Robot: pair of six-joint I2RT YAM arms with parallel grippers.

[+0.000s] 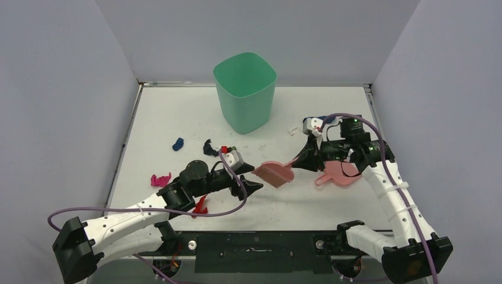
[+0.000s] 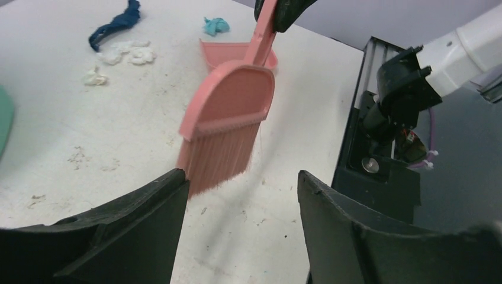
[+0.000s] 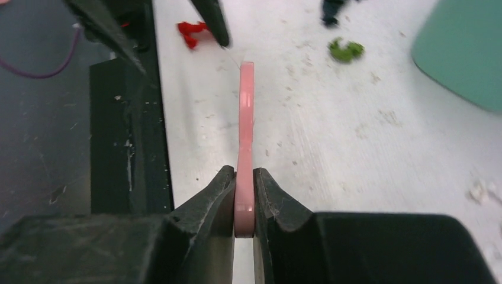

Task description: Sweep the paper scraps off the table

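White bench (image 1: 177, 112), walled in pale grey, carries a green bin (image 1: 245, 92) standing upright toward the back. The right hand (image 3: 244, 198) is clamped tight on the handle of a pink brush (image 1: 273, 173), whose bristled head tilts down over the middle of the bench; the bristles hang clear of the surface. The left hand (image 2: 240, 177) is spread wide with nothing in it, just beside the brush head. A pink dustpan (image 1: 338, 174) lies on the bench under the right arm. Scraps (image 1: 208, 148) lie scattered on the bench: a blue scrap (image 1: 178, 143) and a magenta scrap (image 1: 160, 179) at the left, a red scrap (image 1: 200, 205) near the front edge beside the left arm, white bits (image 2: 127, 54) and a light blue scrap (image 2: 215, 25) near the dustpan, a green scrap (image 3: 346, 49) near the bin.
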